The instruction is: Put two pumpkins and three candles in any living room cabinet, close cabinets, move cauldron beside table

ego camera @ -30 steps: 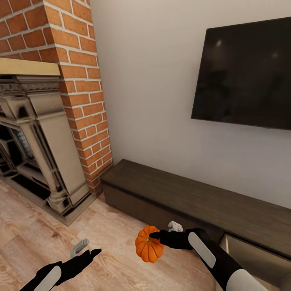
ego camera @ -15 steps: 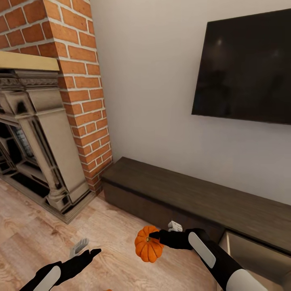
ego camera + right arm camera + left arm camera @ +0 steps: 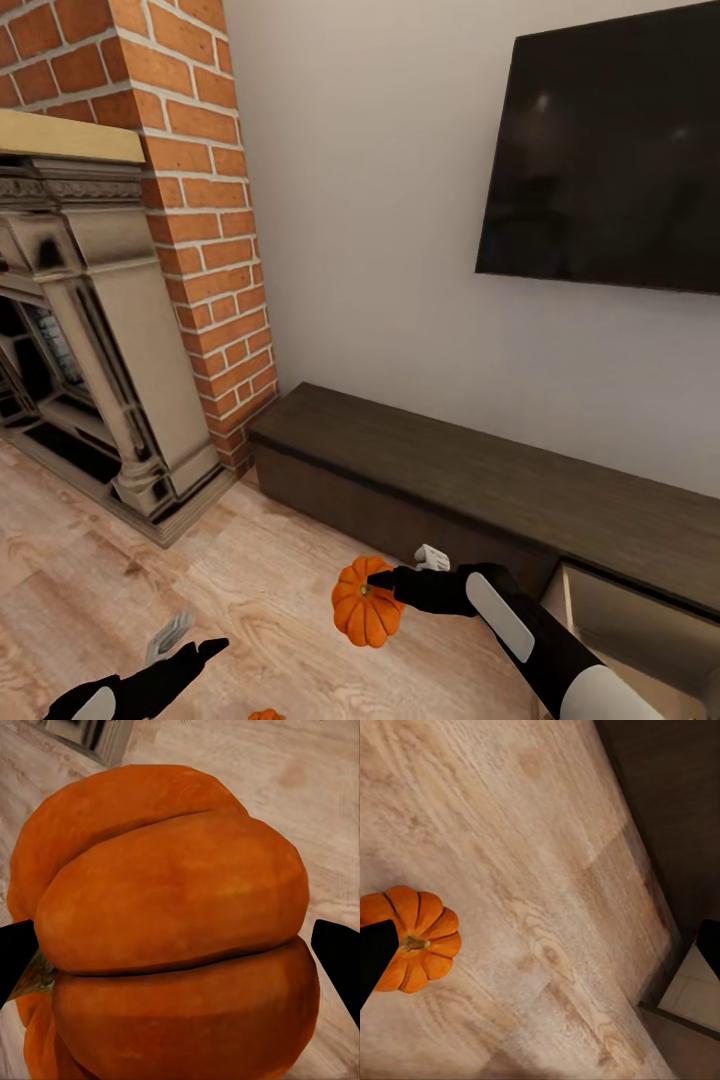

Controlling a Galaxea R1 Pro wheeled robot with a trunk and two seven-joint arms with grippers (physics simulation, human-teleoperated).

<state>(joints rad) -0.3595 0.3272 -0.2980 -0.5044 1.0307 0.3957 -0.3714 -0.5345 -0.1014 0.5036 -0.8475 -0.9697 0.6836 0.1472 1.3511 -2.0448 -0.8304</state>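
Head view: the right end effector grips a pumpkin low centre, above the floor before the cabinet, while the left end effector, fingers spread wide, hangs lower left near a second pumpkin at the bottom edge.

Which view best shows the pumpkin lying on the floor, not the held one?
The left wrist view: the second pumpkin sits whole on the wood floor, stem up, partly behind a finger. The head view catches just an orange sliver at its bottom edge.
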